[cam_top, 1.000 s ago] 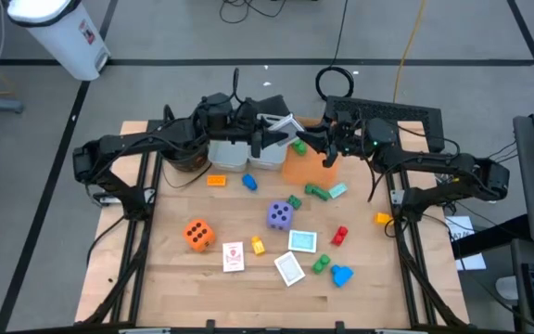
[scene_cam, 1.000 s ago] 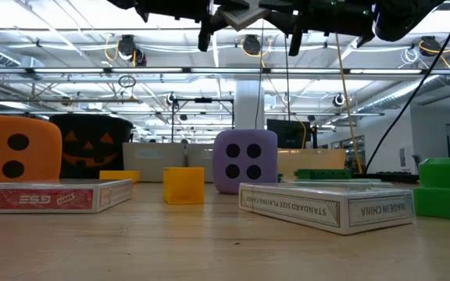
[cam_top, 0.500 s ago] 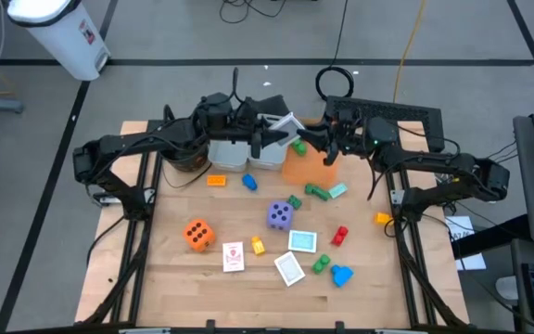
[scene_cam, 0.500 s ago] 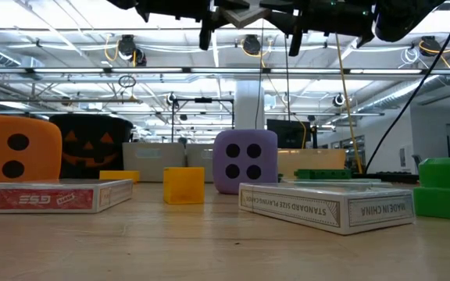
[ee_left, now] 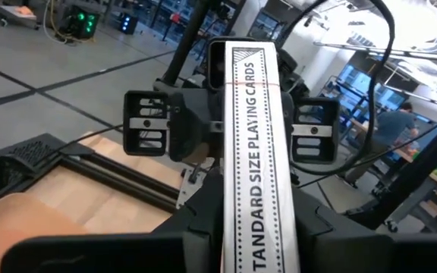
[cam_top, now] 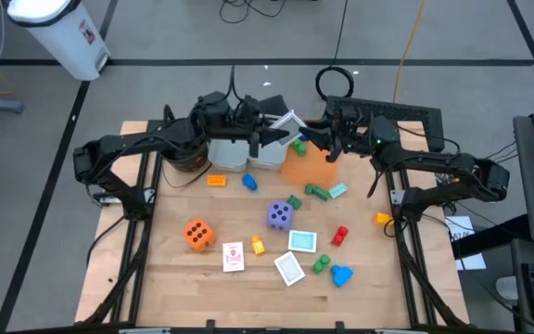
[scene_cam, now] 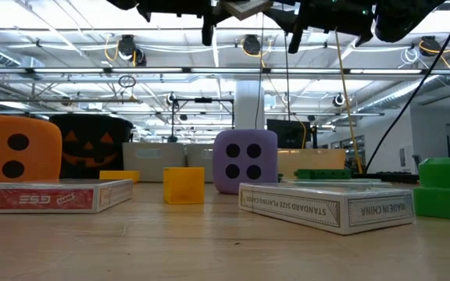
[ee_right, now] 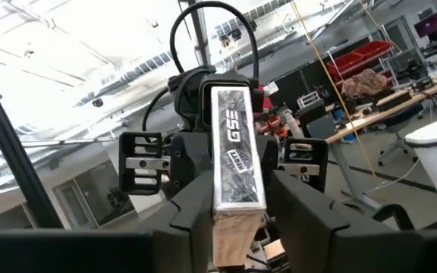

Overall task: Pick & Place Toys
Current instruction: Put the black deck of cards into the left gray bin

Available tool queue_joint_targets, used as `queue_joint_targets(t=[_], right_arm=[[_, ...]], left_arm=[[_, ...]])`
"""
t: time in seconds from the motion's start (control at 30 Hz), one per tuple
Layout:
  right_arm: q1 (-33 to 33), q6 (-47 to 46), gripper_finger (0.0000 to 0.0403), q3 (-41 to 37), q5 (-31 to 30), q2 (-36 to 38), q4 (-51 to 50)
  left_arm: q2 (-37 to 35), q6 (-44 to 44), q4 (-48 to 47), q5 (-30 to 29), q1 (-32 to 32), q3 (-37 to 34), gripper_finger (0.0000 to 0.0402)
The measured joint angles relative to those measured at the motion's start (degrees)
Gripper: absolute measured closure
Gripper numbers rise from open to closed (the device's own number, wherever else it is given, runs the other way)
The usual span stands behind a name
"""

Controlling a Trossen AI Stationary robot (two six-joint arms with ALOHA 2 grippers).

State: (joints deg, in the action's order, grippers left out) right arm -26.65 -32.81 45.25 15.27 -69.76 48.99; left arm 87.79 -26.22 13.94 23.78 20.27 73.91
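White card box (cam_top: 286,121) clenched in left claw (cam_top: 265,133), lifted slightly; right claw (cam_top: 327,147) easing off it

wooden table (cam_top: 165,278), dice (cam_top: 197,234), cards (cam_top: 290,269), blocks (cam_top: 341,275)

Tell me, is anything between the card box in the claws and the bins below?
Nothing visible. The left claw holds the card box in the air, the right claw at its other end, above the grey bin and orange bin.
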Motion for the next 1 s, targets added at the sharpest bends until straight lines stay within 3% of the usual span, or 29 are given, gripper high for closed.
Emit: queue_joint_targets(t=[0.43, 0.77, 1.0], right_arm=[[-0.68, -3.45, 0.0176, -0.02, -0.40, 0.00, 5.95], [-3.52, -4.61, 0.0161, -0.15, -1.18, 0.04, 8.84], [-5.58, -5.36, 0.0166, -0.15, 1.85, 1.47, 4.62]], left_arm=[[0.00, -2.31, 5.73, 1.85, 0.74, -0.04, 0.0319], [-1.25, -8.01, 10.34, 6.46, 4.33, 0.17, 0.0330], [-2.56, -8.64, 8.59, 6.37, 8.44, 0.04, 0.0323]])
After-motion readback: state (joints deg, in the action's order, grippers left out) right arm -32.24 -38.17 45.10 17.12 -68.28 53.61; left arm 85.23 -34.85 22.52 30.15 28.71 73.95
